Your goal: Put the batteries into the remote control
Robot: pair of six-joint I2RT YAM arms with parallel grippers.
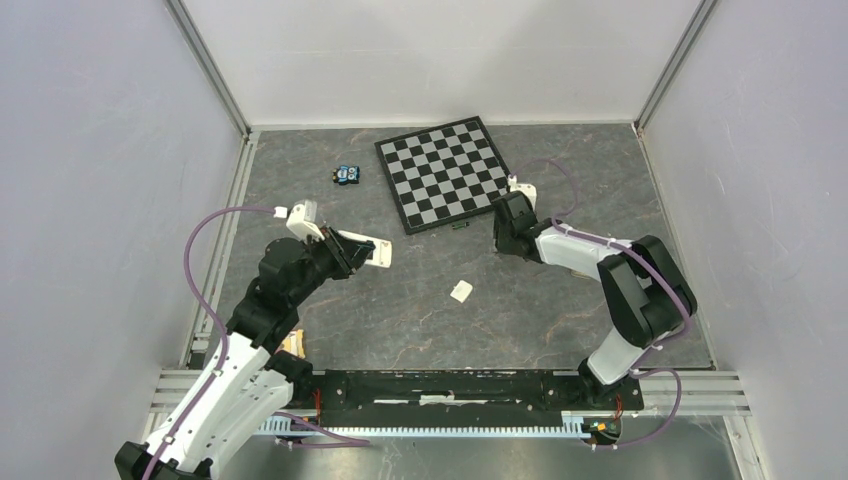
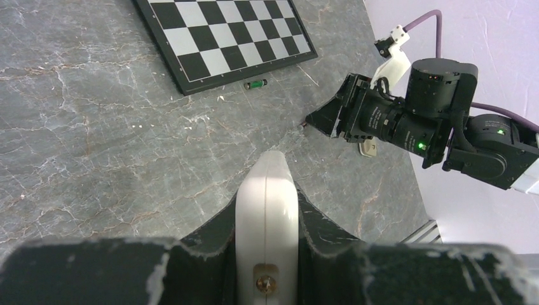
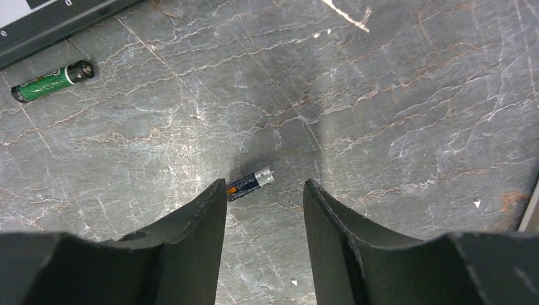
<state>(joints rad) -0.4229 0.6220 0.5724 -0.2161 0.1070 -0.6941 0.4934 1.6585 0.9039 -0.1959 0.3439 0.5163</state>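
My left gripper (image 2: 267, 210) is shut on the white remote control (image 2: 267, 187), held edge-on above the table; the top view shows the remote control (image 1: 379, 252) sticking out to the right of the left gripper (image 1: 357, 252). Two batteries lie on the table. A dark one with an orange band (image 3: 250, 183) lies just past my right gripper's left fingertip. A green one (image 3: 51, 81) lies by the chessboard's edge, and it shows again in the top view (image 1: 459, 228). My right gripper (image 3: 264, 185) hangs low over the table, open, nothing between its fingers; the top view shows this gripper (image 1: 503, 238) near the board's corner.
A chessboard (image 1: 445, 172) lies at the back centre. A small blue toy (image 1: 347, 175) sits left of it. A small white flat piece (image 1: 461, 291) lies mid-table between the arms. Walls close in the left, right and back.
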